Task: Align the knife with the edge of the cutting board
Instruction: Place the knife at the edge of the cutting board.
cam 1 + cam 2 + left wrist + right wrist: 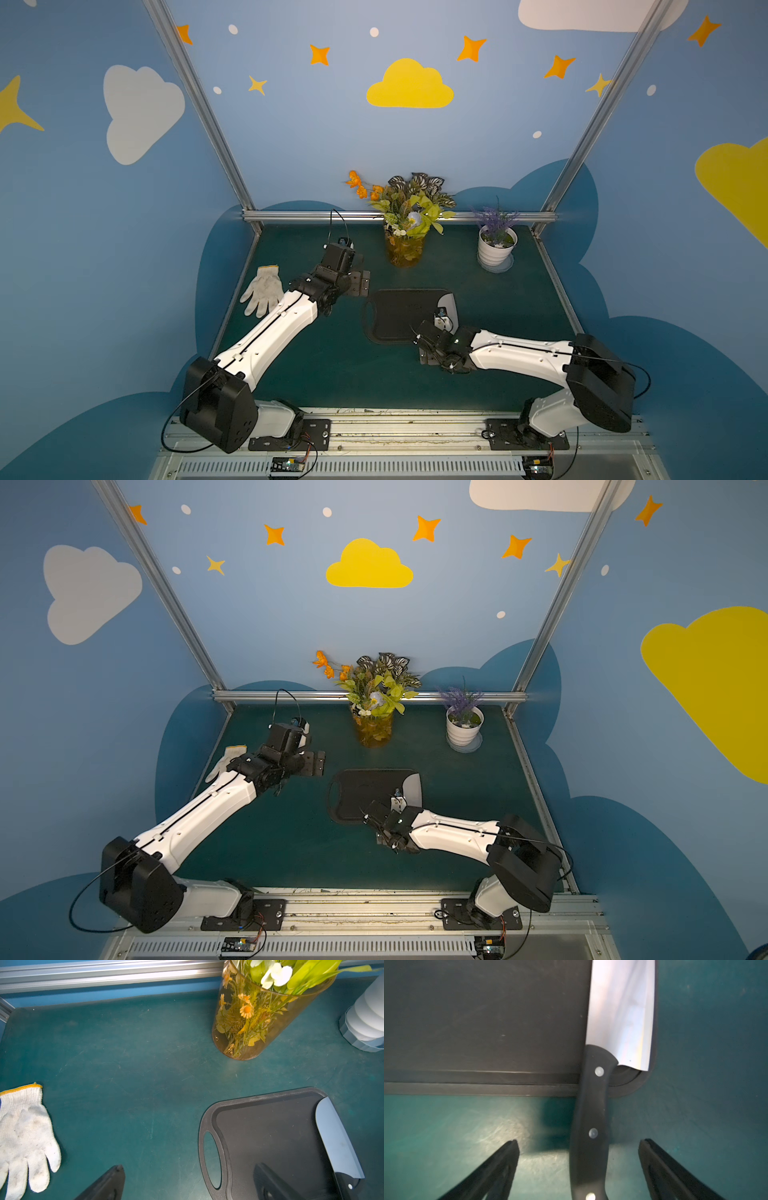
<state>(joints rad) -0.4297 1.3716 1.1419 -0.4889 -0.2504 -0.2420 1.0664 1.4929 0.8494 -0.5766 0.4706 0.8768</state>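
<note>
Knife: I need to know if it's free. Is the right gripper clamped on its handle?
No, the right gripper stands open, its fingers clear of the knife handle on both sides.

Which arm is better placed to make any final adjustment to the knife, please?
Right. The right hand is open around the knife handle at the cutting board corner; the left hand hovers open by the slotted end, away from it.

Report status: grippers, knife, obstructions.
Left gripper open, empty. Right gripper open, straddling knife handle. Knife flat along end of cutting board, handle overhanging. Glove, vase apart.
</note>
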